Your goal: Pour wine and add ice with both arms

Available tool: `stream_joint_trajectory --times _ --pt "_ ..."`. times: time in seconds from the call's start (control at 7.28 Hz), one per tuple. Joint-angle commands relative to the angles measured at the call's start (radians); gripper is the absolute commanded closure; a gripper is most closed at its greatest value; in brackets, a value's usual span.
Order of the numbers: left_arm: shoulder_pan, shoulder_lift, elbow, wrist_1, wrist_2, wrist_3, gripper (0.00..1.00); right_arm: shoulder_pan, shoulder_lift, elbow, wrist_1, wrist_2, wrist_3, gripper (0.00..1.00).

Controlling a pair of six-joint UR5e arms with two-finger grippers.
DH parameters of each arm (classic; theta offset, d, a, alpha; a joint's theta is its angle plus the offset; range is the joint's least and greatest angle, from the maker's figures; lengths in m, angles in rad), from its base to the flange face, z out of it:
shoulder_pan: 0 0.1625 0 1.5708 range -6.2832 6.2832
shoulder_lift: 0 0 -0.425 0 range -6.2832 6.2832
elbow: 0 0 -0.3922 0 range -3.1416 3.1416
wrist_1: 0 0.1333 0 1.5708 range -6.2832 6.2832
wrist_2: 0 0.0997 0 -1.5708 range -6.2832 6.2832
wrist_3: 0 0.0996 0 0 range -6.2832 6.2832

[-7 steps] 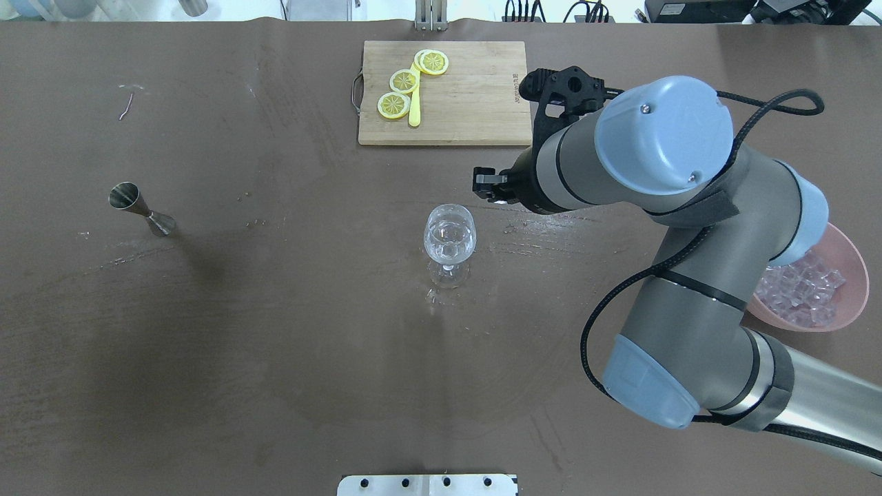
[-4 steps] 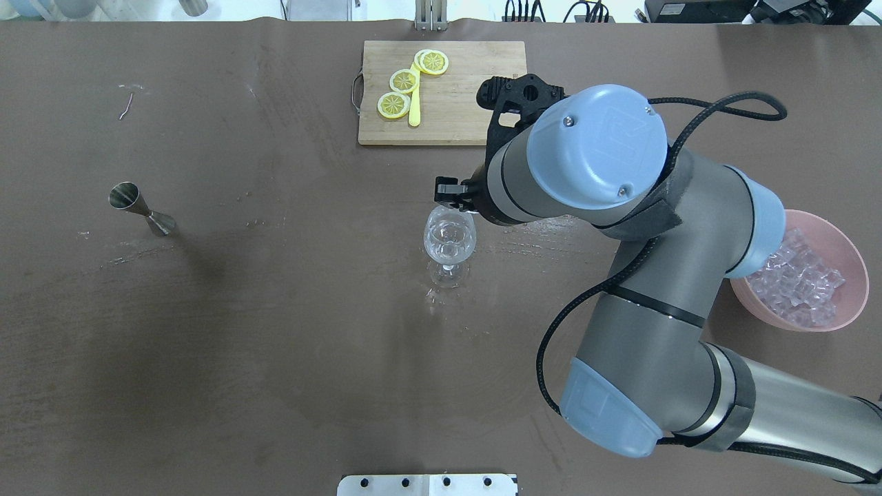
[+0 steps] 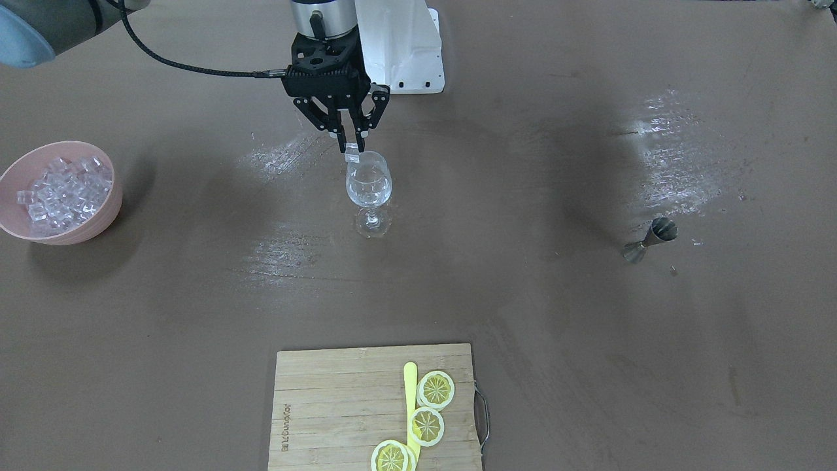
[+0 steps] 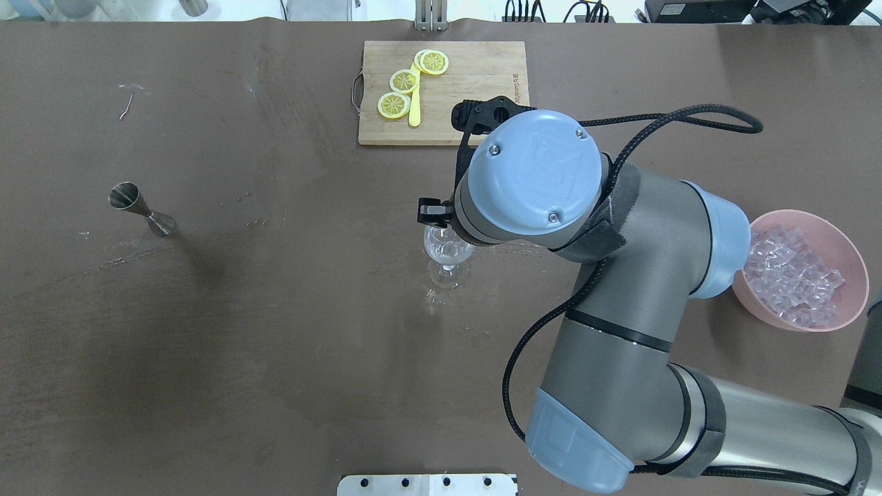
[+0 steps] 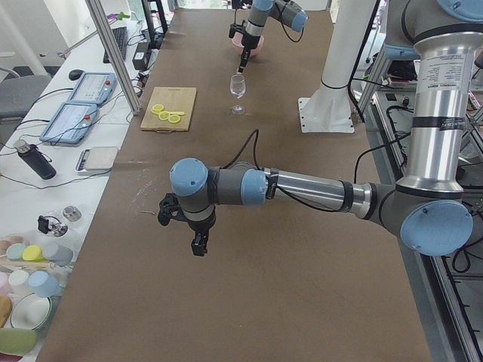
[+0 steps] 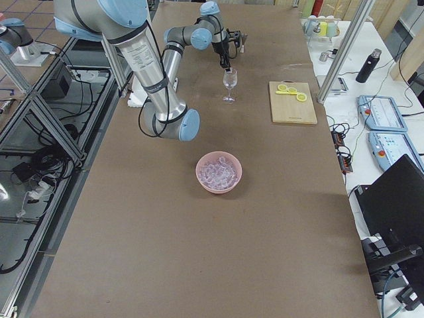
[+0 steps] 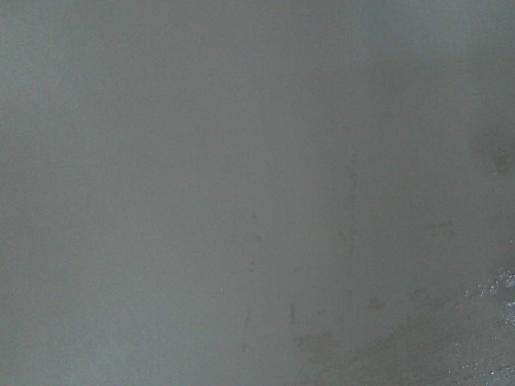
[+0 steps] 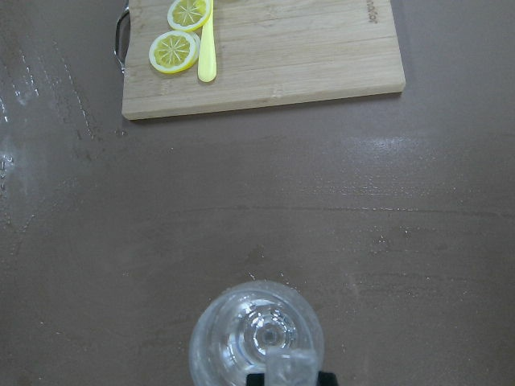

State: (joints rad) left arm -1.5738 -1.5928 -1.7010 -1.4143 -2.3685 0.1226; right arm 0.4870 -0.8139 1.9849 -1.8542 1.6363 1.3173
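- Left gripper (image 5: 198,245): hangs over bare worktop (image 4: 275,344), well apart from the task things. It shows only in the side view, so I cannot tell how its fingers stand.
- Jigger (image 4: 141,209): standing at far left, nothing near it.
- Wine glass (image 3: 369,186): upright, mid-worktop. There are clear glints low in the bowl, possibly cubes or liquid; the view won't resolve which.
- Right gripper (image 3: 350,145): over the last second it swung leftward from beside the glass to its rim. Its fingers are clenched on one ice cube (image 8: 291,368), which sits just above the mouth, not inside.
- Pink bowl (image 4: 856,293) of ice (image 4: 792,275): far right.
- Judgement: the carry is done and release comes next. The cube sits toward the rim, not centred, and may clip it.
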Motion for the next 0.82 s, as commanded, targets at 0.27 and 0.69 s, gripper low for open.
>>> stream_joint_trajectory --times 0.27,0.69 --pt "0.000 0.001 0.001 0.000 0.000 0.000 0.02 -0.004 0.035 -0.014 -0.016 -0.003 0.000 1.00" --pt "0.000 0.001 0.001 0.000 0.000 0.000 0.02 -0.007 0.035 -0.017 -0.013 -0.003 -0.001 1.00"
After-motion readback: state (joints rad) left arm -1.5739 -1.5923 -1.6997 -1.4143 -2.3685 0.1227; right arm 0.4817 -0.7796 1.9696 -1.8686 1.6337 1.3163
